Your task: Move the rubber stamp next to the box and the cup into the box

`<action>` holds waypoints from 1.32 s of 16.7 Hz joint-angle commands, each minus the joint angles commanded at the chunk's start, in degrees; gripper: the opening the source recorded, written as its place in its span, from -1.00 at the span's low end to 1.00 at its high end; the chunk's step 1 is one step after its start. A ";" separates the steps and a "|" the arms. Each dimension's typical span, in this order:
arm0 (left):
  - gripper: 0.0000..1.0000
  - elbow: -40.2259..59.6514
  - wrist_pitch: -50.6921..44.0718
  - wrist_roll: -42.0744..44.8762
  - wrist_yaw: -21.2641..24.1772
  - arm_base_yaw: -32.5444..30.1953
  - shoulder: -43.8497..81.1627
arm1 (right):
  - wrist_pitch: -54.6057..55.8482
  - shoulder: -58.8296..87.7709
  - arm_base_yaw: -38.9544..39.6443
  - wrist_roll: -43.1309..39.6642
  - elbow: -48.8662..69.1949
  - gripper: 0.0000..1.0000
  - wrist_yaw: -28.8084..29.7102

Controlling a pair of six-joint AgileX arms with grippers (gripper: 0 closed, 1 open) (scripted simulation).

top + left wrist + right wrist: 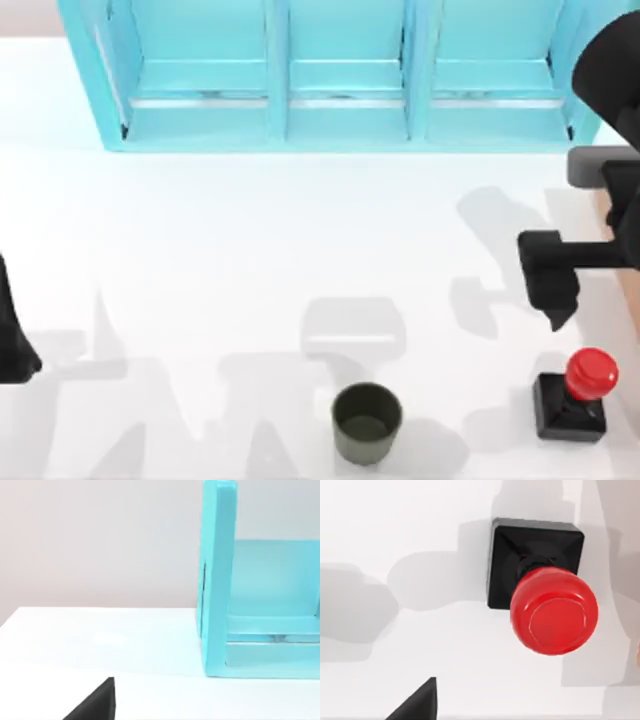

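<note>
One rubber stamp (572,397), one cup (366,422), right tool (556,300) above stamp, grip state unclear.

Bright, even light is washing over the white table (250,230), soft grey shadows are lying to the left of the right gripper (560,300) and under it, a little shine is showing on the rubber stamp (547,592) just below it, and everything is looking a bit blurry.

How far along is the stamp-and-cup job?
Nothing looks done. The rubber stamp stands upright on the table at the right, ungrasped; the right gripper hovers just behind it. The cup sits near the front centre, untouched. The left arm is parked at the left edge. Both moves remain.
</note>
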 joint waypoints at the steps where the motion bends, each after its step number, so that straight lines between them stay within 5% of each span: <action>1: 1.00 0.00 0.00 0.00 0.00 0.00 0.00 | -1.53 -0.08 -0.02 -0.02 1.47 1.00 0.00; 12: 1.00 0.00 0.00 0.00 0.00 0.00 0.00 | -8.86 0.18 0.72 0.58 9.02 1.00 -0.03; 22: 1.00 0.00 0.00 0.00 0.00 0.00 0.00 | 6.89 15.02 23.20 23.27 8.59 1.00 -0.29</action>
